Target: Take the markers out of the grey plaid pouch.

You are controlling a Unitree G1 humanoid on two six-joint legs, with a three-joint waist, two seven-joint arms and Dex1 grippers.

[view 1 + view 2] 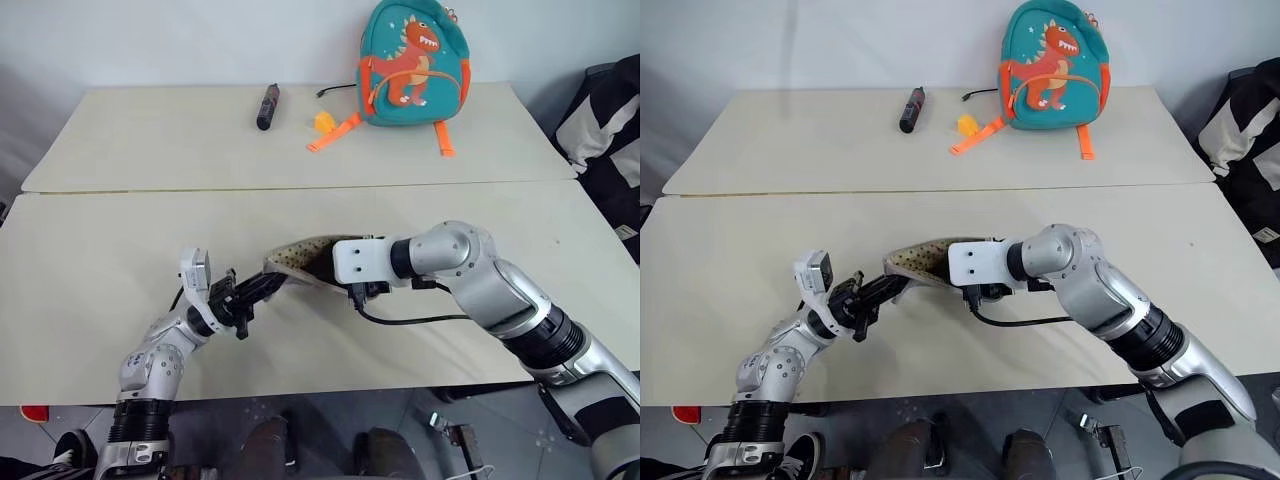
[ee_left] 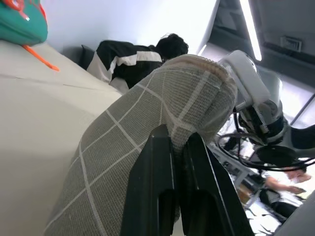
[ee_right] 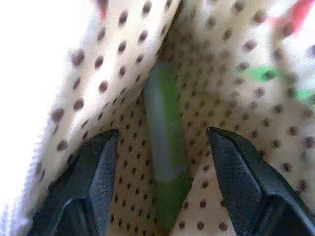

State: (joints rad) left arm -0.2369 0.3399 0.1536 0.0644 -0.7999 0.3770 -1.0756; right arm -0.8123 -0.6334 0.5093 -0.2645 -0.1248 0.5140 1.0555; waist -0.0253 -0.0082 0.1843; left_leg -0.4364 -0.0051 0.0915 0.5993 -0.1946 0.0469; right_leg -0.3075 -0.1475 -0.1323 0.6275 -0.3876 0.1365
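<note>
The grey plaid pouch [image 1: 300, 256] is held up off the near table, its mouth facing my right arm. My left gripper [image 1: 266, 288] is shut on the pouch's end; in the left wrist view its fingers [image 2: 157, 162] pinch the grey grid fabric [image 2: 147, 118]. My right gripper [image 3: 162, 133] is inside the pouch, open. A light green marker [image 3: 162, 98] lies against the dotted lining between its two fingers [image 3: 98, 167], which stand clear of it on either side. From the head views the right fingers are hidden in the pouch behind the white wrist block [image 1: 975, 262].
A teal dinosaur backpack [image 1: 412, 62] stands at the back of the far table, with a dark stick [image 1: 267, 105] and a small yellow item [image 1: 323, 121] to its left. A seam [image 1: 150, 190] divides the two tables. A person in black and white [image 1: 610, 120] sits at the right.
</note>
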